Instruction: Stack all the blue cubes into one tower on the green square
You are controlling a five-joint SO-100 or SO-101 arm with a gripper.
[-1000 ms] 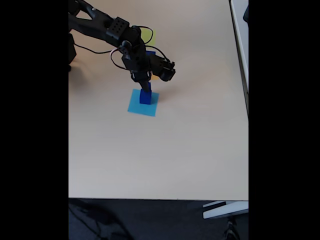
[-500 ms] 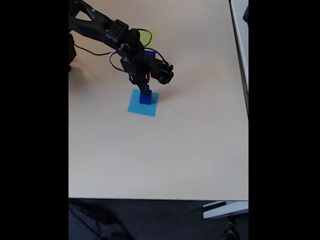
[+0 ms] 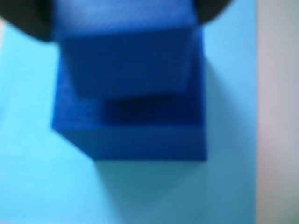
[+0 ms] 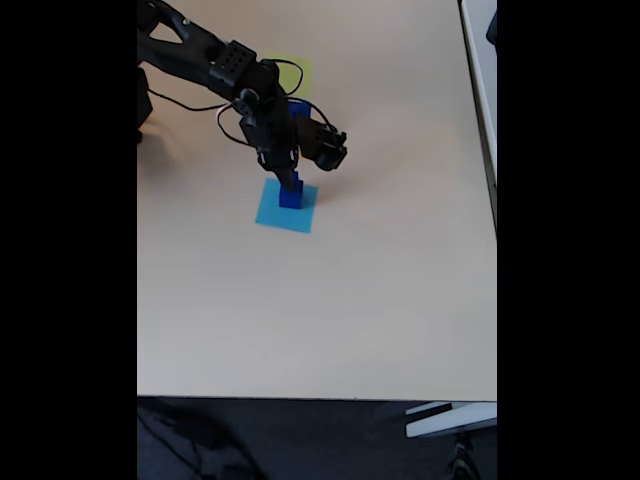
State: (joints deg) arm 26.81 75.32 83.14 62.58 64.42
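Directly under end effector (image 4: 293, 175) — blue cubes (image 4: 291, 194)

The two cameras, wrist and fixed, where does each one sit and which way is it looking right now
Wrist view: rides on the gripper, looking steeply down at stacked blue cubes on the light-blue square; dark blurred gripper parts show at the top corners.
Fixed view: sits high above the near table edge, looking down at the table; the black arm reaches in from the upper left, gripper over the cubes.
Shared: both show the blue cubes and the light-blue square.
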